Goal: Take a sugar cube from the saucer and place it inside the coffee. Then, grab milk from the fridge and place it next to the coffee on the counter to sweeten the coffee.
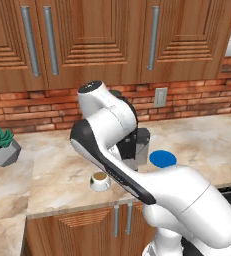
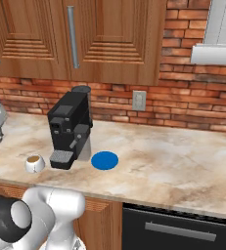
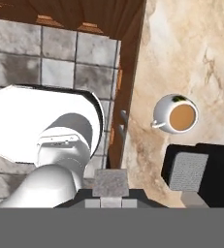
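A white coffee cup (image 1: 100, 181) sits on the marble tabletop (image 2: 173, 161) beside the black coffee machine (image 2: 70, 129), the blue saucer (image 2: 104, 160) just past it. The pincer (image 3: 110, 202), clenched on a greyish sugar cube, hangs above the tabletop's edge. The sugar cube is discernible between the fingers; likely light, hard and crumbly, it wants a gentle pinch on opposite faces.

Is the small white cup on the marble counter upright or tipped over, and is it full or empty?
Upright and filled: the small white cup stands on its base on the beige marble counter, its round opening facing up, with level brown liquid inside.
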Motion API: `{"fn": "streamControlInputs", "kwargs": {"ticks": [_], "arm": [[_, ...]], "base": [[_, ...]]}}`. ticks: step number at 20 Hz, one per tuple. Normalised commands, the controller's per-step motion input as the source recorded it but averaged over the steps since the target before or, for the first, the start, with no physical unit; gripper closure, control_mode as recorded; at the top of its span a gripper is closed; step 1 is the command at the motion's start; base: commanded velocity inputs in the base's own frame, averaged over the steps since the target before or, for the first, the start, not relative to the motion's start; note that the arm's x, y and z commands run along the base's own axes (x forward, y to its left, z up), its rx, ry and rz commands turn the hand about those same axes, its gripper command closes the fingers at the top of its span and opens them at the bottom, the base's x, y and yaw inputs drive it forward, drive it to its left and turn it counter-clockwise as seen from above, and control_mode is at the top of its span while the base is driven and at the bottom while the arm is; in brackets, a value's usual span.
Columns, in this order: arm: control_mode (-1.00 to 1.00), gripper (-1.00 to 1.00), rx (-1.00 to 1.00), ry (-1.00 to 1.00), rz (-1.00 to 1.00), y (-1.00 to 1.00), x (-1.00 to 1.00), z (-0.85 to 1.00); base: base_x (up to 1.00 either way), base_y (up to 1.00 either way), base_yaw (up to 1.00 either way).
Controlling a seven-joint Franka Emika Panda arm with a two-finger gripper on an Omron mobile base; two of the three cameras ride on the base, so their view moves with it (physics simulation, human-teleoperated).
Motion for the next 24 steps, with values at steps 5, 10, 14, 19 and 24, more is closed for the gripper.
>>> {"fn": "streamControlInputs", "kwargs": {"ticks": [5, 10, 14, 19, 24], "arm": [[-1.00, 1.00, 0.00, 0.00, 0.00, -0.08, 0.19, -0.70], [-1.00, 1.00, 0.00, 0.00, 0.00, 0.00, 0.23, -0.35], [-1.00, 1.00, 0.00, 0.00, -0.01, 0.00, 0.37, -0.26], [-1.00, 1.00, 0.00, 0.00, -0.01, 0.00, 0.38, -0.30], [-1.00, 1.00, 0.00, 0.00, 0.00, 0.00, 0.31, -0.43]], "base": [[0.00, 0.00, 0.00], [0.00, 0.00, 0.00], [0.00, 0.00, 0.00], [0.00, 0.00, 0.00], [0.00, 0.00, 0.00]]}}
